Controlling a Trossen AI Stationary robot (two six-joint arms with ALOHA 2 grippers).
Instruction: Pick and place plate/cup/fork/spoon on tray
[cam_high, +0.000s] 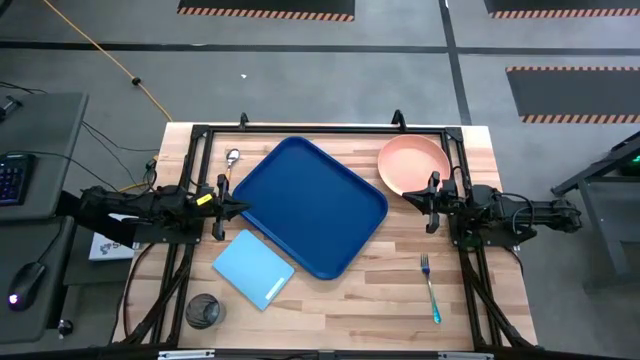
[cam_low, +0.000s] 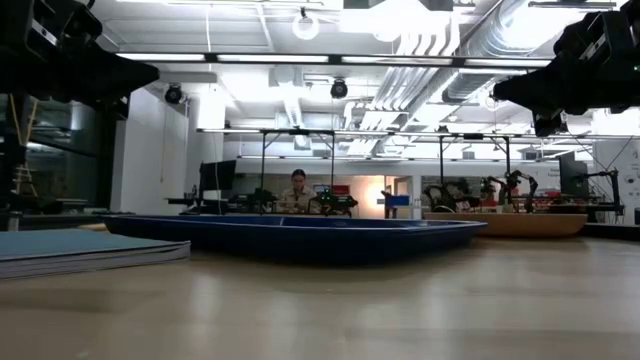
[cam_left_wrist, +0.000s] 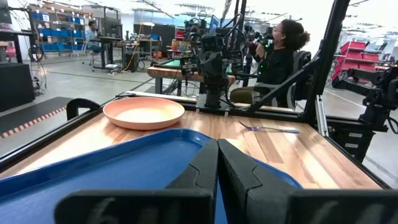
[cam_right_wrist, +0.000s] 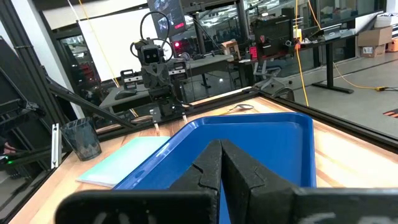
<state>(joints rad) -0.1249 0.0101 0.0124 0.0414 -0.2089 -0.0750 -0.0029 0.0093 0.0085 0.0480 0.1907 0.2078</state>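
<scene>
Cup (cam_high: 202, 311) sits nearest us at the table's front left corner, upright and dark, with the light-blue flat rectangle (cam_high: 254, 268) just beyond it, lying close to the tray's front left edge. Toward the front right we see the fork (cam_high: 430, 288) flat on the wood, tines pointing away from us, well apart from the tray. In the middle lies the tray (cam_high: 310, 205), turned at an angle, with nothing on it. At its left edge we find the left gripper (cam_high: 243, 207), fingers pressed together and holding nothing, raised off the table as the low view shows. Opposite, to the tray's right, the right gripper (cam_high: 407, 196) hangs likewise, fingers together and empty, its tip close beside the plate. Farther back, the plate (cam_high: 413, 165) rests near the far right corner, just off the tray's far right corner. The spoon (cam_high: 230, 163) lies near the far left, beside the tray's far left edge.
</scene>
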